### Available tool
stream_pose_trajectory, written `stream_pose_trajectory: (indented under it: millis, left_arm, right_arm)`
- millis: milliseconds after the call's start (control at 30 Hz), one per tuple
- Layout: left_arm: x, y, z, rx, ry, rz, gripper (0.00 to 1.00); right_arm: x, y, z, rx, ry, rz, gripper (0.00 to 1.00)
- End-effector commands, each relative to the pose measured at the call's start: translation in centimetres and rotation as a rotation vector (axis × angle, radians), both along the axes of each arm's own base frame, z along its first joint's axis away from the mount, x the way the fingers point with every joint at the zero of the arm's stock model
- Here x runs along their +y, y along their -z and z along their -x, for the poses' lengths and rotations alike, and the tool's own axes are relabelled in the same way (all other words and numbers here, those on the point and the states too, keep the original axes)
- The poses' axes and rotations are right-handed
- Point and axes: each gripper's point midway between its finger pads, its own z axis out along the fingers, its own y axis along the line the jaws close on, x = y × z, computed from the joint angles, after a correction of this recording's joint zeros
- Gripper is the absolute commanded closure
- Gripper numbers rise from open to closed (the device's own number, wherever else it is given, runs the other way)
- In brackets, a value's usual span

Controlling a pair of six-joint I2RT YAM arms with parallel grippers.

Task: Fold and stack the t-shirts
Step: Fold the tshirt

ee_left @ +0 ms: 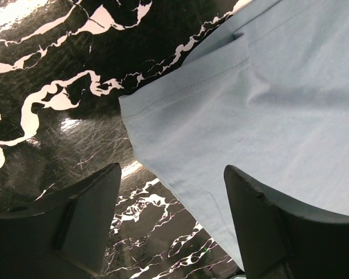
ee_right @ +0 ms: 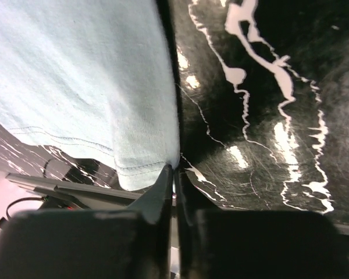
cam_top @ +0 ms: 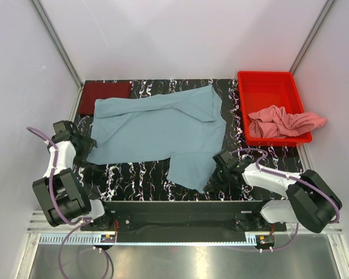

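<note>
Grey-blue t-shirt (cam_top: 160, 131) is lying spread flat across the middle of the black marbled table (cam_top: 134, 177), one sleeve reaching toward 12 o'clock and the other trailing toward 5 o'clock.

Left gripper (cam_top: 86, 143) is sitting at 9 o'clock, at the shirt's left edge. In the left wrist view its fingers (ee_left: 90, 215) are standing wide apart, with a corner of the blue cloth lying on the table between them and nothing gripped.

Right gripper (cam_top: 220, 164) is sitting at 4 o'clock, at the shirt's near right edge. In the right wrist view its fingers (ee_right: 157, 203) are pressing together, pinching the stitched hem right at the tips.

Maroon t-shirt (cam_top: 104, 96) is lying as a flat folded rectangle at 10 o'clock, just beside the blue one.

Pink t-shirt (cam_top: 279, 122) is lying crumpled in the near end of the red tray (cam_top: 266, 93) at 2 o'clock, part of it spilling over the right rim.
</note>
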Motion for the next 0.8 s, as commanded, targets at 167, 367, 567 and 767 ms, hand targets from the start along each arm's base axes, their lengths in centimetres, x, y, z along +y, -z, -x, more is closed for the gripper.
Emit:
stream_pose_trajectory:
  millis: [167, 367, 567, 767]
  left_arm:
    - [0.4, 1.3, 0.8, 0.052, -0.027, -0.001, 0.23]
    - [0.9, 2.3, 1.1, 0.095, -0.036, -0.013, 0.26]
    - [0.7, 3.9, 0.9, 0.121, -0.04, 0.023, 0.31]
    - [1.2, 5.2, 1.3, 0.154, -0.089, 0.032, 0.36]
  right_arm:
    - [-0.6, -1.8, -2.1, -0.141, -0.07, 0.075, 1.0]
    - [-1.2, -6.9, -4.0, -0.321, -0.137, 0.096, 1.0]
    - [-1.4, -9.3, -4.9, -0.398, -0.173, 0.12, 1.0]
    - [-2.2, -10.4, -5.2, -0.44, -0.165, 0.137, 1.0]
